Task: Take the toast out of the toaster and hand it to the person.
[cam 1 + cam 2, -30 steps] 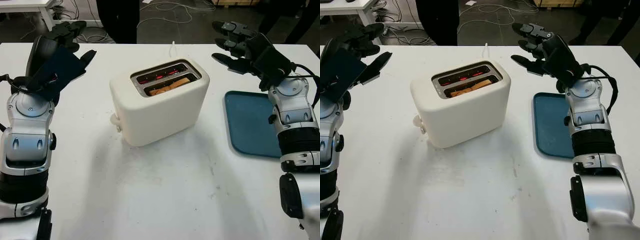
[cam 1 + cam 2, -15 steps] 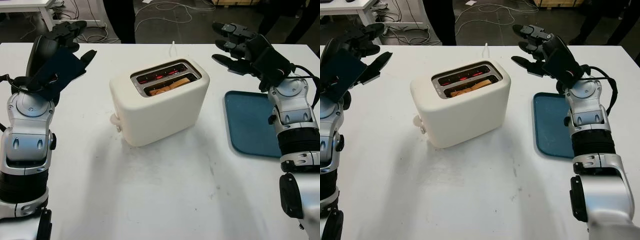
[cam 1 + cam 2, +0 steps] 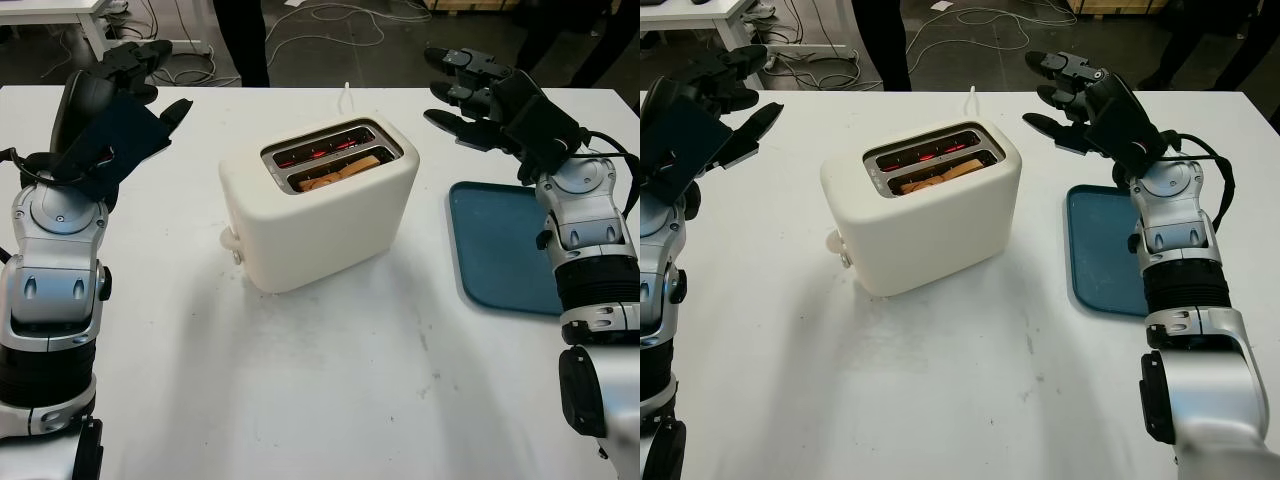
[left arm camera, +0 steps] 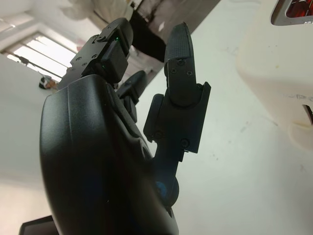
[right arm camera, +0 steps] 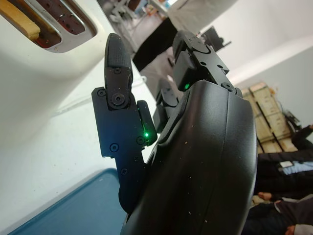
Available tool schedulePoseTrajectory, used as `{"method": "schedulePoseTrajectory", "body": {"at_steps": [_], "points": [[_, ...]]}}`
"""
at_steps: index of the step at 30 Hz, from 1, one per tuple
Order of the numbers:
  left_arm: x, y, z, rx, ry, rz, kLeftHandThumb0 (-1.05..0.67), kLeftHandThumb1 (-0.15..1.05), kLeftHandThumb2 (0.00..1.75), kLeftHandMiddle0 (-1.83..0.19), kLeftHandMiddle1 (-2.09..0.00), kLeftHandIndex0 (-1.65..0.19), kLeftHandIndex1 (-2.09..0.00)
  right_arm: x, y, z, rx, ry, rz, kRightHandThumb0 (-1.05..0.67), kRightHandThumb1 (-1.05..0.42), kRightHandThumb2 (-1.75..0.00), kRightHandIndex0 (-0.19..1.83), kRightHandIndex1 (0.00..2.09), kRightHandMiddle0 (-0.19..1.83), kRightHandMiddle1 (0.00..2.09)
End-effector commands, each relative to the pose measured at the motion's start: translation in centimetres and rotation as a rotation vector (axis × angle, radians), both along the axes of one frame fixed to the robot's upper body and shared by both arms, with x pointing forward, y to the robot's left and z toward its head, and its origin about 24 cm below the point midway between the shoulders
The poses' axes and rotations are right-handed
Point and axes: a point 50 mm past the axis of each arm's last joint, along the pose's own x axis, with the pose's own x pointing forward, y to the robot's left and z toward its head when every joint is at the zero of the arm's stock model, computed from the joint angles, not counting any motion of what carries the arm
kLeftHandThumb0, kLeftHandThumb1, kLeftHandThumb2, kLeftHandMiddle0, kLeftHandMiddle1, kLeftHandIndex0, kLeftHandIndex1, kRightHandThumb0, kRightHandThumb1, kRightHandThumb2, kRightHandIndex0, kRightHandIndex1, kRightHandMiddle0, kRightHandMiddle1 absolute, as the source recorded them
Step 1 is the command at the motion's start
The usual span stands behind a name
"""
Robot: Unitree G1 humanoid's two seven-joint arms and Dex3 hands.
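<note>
From the head, the toast [image 3: 338,172] sits low in the toaster [image 3: 318,203] mid-counter [image 3: 330,380], so I hold my right robot hand [image 3: 490,100] and left robot hand [image 3: 120,110] released, flanking it. My left wrist faces the toaster's wall [image 4: 283,73]. My right wrist looks into the slot, fingers [image 5: 120,112] ready to reach.

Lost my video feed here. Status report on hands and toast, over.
Left hand open, raised left of the toaster. Right hand open, raised right of it, beyond the blue tray. Toast in the near slot, ungrasped. Nothing over the slots.
</note>
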Motion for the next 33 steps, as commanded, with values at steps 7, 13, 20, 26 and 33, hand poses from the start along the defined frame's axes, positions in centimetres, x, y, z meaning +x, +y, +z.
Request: {"method": "schedulePoseTrajectory", "body": {"at_steps": [7, 13, 20, 26, 33], "points": [[-0.06, 0.15, -0.06, 0.037, -0.003, 0.008, -0.49, 0.92, 0.37, -0.13, -0.86, -0.45, -0.07, 0.0, 0.07, 0.48, 0.005, -0.026, 0.019, -0.5, -0.92, -0.23, 0.4, 0.01, 0.37, 0.0], [-0.06, 0.15, -0.06, 0.045, -0.005, 0.005, -0.49, 0.92, 0.39, -0.12, -0.87, -0.45, -0.07, -0.06, 0.14, 0.47, 0.019, -0.022, 0.012, -0.5, -0.92, -0.22, 0.4, 0.01, 0.37, 0.0], [-0.05, 0.25, -0.22, 0.027, 0.005, 0.013, -0.5, 0.92, 0.37, -0.09, -0.86, -0.44, -0.07, 0.0, 0.14, 0.37, 0.014, -0.022, 0.016, -0.5, -0.92, -0.21, 0.4, 0.0, 0.37, 0.0], [0.03, 0.22, -0.29, 0.05, 0.004, 0.007, -0.51, 0.92, 0.38, -0.1, -0.86, -0.45, -0.07, 0.01, 0.15, 0.37, 0.009, -0.023, 0.014, -0.51, -0.92, -0.22, 0.41, 0.01, 0.38, 0.0], [0.07, 0.18, -0.32, 0.047, 0.008, 0.0, -0.48, 0.92, 0.39, -0.08, -0.88, -0.45, -0.08, 0.04, 0.16, 0.33, 0.015, -0.017, 0.014, -0.5, -0.92, -0.22, 0.4, 0.0, 0.37, 0.0]]}}
